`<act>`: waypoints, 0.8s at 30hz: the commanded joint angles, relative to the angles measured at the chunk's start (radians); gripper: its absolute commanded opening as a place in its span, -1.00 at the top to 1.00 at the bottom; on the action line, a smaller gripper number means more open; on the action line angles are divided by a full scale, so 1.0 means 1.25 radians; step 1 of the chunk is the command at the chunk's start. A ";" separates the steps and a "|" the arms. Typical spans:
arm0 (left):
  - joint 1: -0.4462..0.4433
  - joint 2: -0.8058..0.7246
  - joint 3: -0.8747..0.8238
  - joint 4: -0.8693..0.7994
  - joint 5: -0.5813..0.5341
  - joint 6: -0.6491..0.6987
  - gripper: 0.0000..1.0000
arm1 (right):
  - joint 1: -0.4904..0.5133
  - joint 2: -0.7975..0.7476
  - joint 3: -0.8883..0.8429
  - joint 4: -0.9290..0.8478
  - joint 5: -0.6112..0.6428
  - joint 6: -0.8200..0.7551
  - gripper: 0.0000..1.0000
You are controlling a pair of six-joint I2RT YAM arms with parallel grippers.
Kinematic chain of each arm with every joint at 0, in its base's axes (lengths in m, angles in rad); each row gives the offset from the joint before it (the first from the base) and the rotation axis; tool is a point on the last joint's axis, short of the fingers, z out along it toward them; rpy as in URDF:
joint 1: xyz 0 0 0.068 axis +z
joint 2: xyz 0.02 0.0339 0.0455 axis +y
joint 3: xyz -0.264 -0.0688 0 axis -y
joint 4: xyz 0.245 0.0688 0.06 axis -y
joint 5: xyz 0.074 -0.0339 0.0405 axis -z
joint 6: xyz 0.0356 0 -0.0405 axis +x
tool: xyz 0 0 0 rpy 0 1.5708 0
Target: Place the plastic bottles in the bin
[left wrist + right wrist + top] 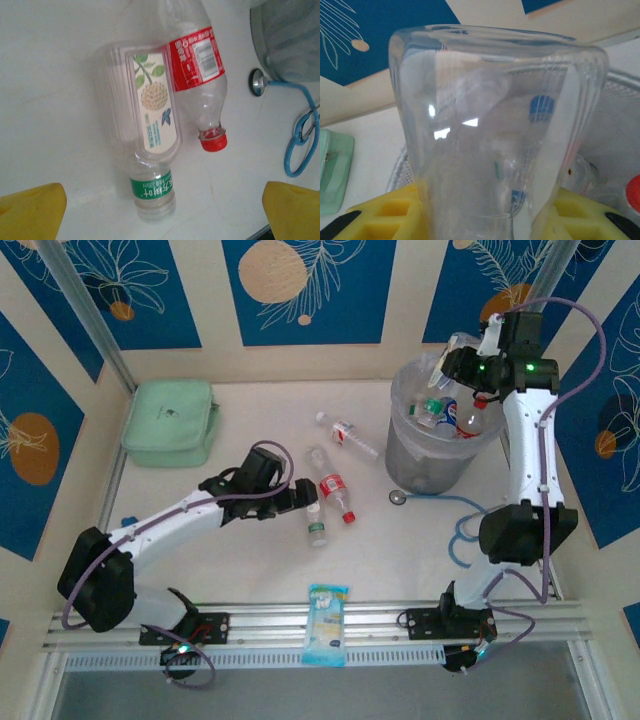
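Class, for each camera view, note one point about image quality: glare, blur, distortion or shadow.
Right wrist view: the clear bottle in the right pincer carries white glints and warps the bin behind it. Left wrist view: the red-capped bottle is sharp, while the yellow fingertips of the left pincer are soft-edged. Top external view: even light, only soft shadows on the table.

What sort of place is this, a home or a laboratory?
Probably a robot test cell in a laboratory: a white table boxed in by printed blue wall panels, with robot arms bolted to an aluminium rail.
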 commanded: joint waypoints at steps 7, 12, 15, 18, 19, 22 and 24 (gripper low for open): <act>-0.038 0.080 0.003 -0.039 0.003 0.025 -0.86 | 0.041 0.082 -0.032 -0.071 -0.007 -0.012 0.75; -0.057 0.125 0.022 -0.072 -0.027 0.057 -0.88 | 0.078 0.136 -0.070 -0.082 0.065 0.023 0.77; -0.067 0.138 0.021 -0.060 -0.021 0.058 -0.90 | 0.080 0.161 -0.107 -0.064 0.071 0.055 0.76; -0.075 0.145 0.021 -0.052 -0.017 0.058 -0.94 | 0.079 0.181 -0.144 -0.042 0.078 0.083 0.73; -0.076 0.146 0.021 -0.051 -0.016 0.059 -0.94 | 0.078 0.185 -0.154 -0.036 0.078 0.090 0.69; -0.080 0.150 0.020 -0.052 -0.020 0.061 -0.97 | 0.077 0.188 -0.179 -0.017 0.076 0.101 0.55; -0.083 0.152 0.021 -0.056 -0.027 0.064 -0.96 | 0.075 0.180 -0.178 -0.019 0.072 0.101 0.40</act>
